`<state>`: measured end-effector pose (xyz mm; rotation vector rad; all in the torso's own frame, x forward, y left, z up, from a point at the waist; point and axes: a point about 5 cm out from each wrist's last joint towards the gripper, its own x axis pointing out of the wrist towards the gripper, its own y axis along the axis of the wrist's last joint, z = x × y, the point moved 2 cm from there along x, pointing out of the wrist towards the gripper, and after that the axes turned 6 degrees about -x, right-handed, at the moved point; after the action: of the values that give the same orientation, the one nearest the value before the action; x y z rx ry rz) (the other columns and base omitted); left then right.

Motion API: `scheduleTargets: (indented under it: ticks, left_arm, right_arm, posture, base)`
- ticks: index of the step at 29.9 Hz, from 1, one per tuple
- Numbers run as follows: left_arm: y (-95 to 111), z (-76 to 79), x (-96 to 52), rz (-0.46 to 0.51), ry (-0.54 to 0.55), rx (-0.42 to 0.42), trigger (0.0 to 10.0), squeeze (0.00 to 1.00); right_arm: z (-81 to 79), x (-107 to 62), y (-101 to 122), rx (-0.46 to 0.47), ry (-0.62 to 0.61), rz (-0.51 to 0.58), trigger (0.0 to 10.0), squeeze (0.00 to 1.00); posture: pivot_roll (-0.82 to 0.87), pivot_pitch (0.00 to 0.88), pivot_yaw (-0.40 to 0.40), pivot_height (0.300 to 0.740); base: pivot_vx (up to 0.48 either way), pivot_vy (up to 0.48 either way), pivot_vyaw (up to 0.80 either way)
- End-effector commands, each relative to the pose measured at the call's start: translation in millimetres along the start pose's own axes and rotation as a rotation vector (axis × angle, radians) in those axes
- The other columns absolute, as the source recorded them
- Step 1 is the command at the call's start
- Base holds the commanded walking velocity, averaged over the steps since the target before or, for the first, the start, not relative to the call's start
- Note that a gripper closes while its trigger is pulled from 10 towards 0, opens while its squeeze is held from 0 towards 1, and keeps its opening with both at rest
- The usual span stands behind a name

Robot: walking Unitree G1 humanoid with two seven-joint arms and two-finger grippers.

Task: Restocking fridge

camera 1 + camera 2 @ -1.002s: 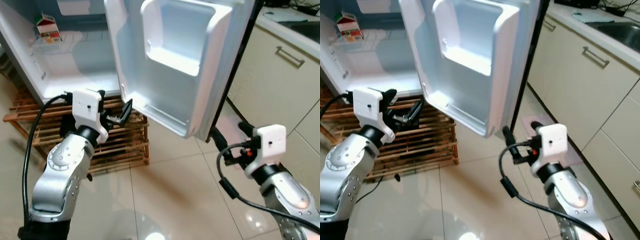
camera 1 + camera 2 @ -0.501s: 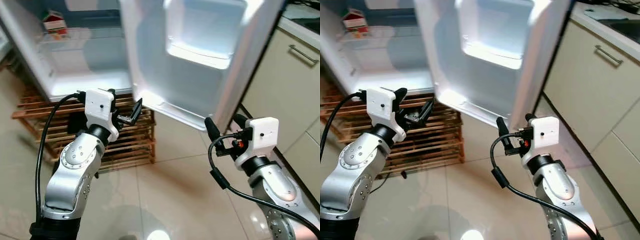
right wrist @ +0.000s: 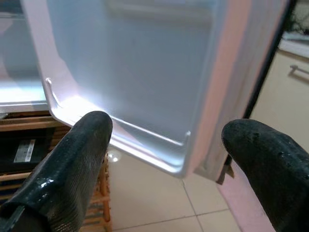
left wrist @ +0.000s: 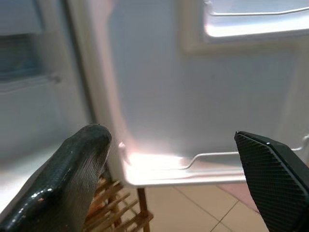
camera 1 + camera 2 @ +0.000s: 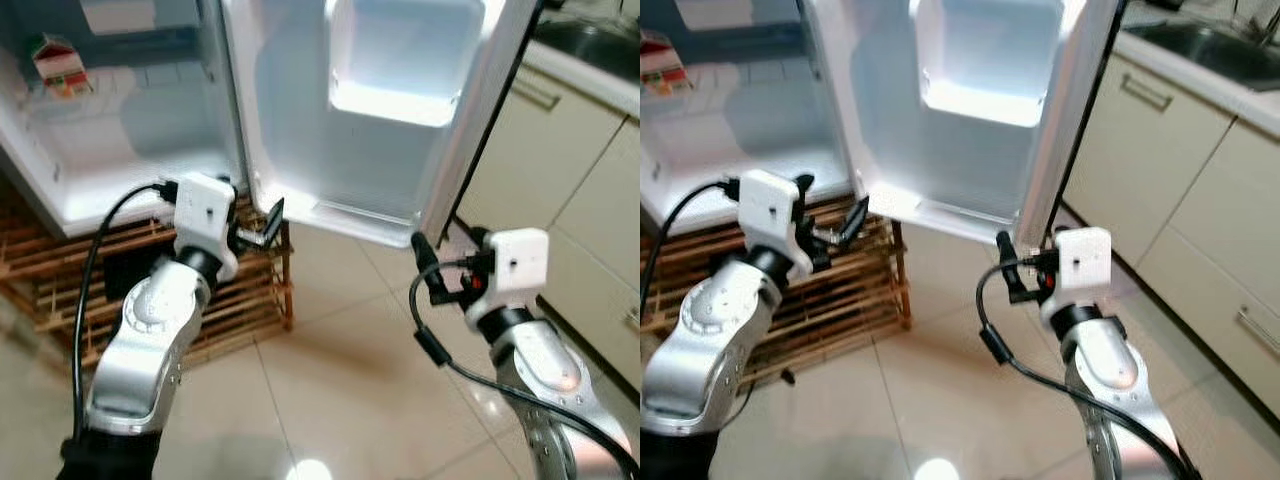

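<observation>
The fridge stands open, its white inside (image 5: 120, 150) at the left with a red and white carton (image 5: 58, 65) on a shelf at the back. The open door (image 5: 300, 130) faces me, with an empty bin (image 5: 400, 60) high on its inner side. My left gripper (image 5: 250, 215) is open and holds nothing, just below the door's lower hinge-side corner (image 4: 130, 169). My right gripper (image 5: 448, 250) is open and holds nothing too, close under the door's lower outer corner (image 3: 186, 164).
A low wooden slat rack (image 5: 60, 300) sits on the tiled floor under the fridge. Cream kitchen cabinets (image 5: 560, 170) with bar handles run along the right, a sink counter (image 5: 590, 50) above them. Bare tiles (image 5: 330, 400) lie between my arms.
The whole view has shifted, so the camera moved. The door now faces me more squarely, and my right gripper sits closer under its outer corner. Both grippers remain open.
</observation>
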<state>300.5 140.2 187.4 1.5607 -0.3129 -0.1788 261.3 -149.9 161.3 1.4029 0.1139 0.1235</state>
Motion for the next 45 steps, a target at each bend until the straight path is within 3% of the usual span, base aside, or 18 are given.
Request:
scheduleTargets:
  ticks: [1, 8, 16, 39, 45]
  left_arm:
    - [3, 2.4, 0.6, 0.0, 0.01, -0.043, 10.0, 0.0]
    - [10, 5.1, 0.6, 0.034, 0.008, -0.023, 10.0, 0.0]
    - [17, 11.8, 2.4, 0.064, 0.009, -0.019, 10.0, 0.0]
    - [15, 16.7, 4.1, 0.051, -0.008, 0.01, 10.0, 0.0]
    - [4, 20.2, 1.9, -0.001, -0.02, 0.036, 10.0, 0.0]
  right_arm:
    - [4.6, 1.0, -2, -0.024, -0.023, -0.006, 10.0, 0.0]
    - [0.7, 1.5, -1, -0.046, 0.035, -0.004, 10.0, 0.0]
    - [-15.7, 0.3, -1, -0.092, 0.206, -0.002, 10.0, 0.0]
    - [-17.3, -0.1, -4, -0.102, 0.245, 0.004, 10.0, 0.0]
    - [-10.2, 2.8, -6, -0.05, 0.185, -0.008, 10.0, 0.0]
  posture:
    - [-0.01, 0.013, 0.013, 0.74]
    - [-0.01, 0.014, 0.008, 0.74]
    - [0.0, 0.013, 0.007, 0.74]
    - [0.0, 0.0, 0.007, 0.74]
    - [0.0, 0.0, -0.002, 0.74]
  base:
    - [0.0, 0.0, 0.0]
    - [0.0, 0.0, 0.0]
    - [0.243, 0.0, 0.79]
    - [0.315, 0.0, 0.8]
    - [0.0, 0.0, 0.6]
